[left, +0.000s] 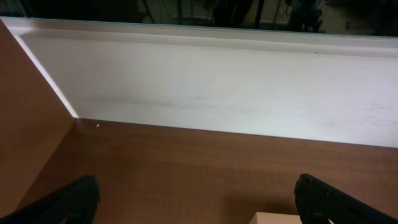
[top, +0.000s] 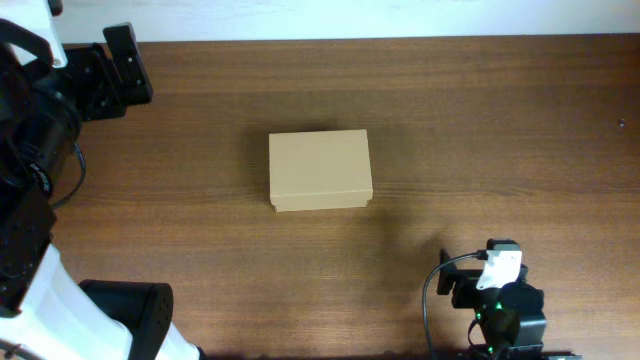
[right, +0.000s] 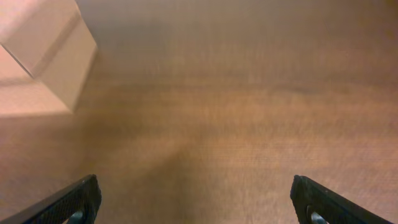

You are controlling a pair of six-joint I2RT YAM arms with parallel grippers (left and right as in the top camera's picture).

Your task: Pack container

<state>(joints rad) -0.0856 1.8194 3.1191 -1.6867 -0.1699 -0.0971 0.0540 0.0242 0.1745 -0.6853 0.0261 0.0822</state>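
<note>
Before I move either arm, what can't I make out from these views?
- Inside of the container: overhead, it is closed, so any contents are hidden.
- Most of the container, left wrist: only a corner shows, cut off by the bottom edge.
- Container detail, right wrist: blurred and cut off by the left edge.
- The right tool, overhead: its own arm covers it near the bottom edge.
</note>
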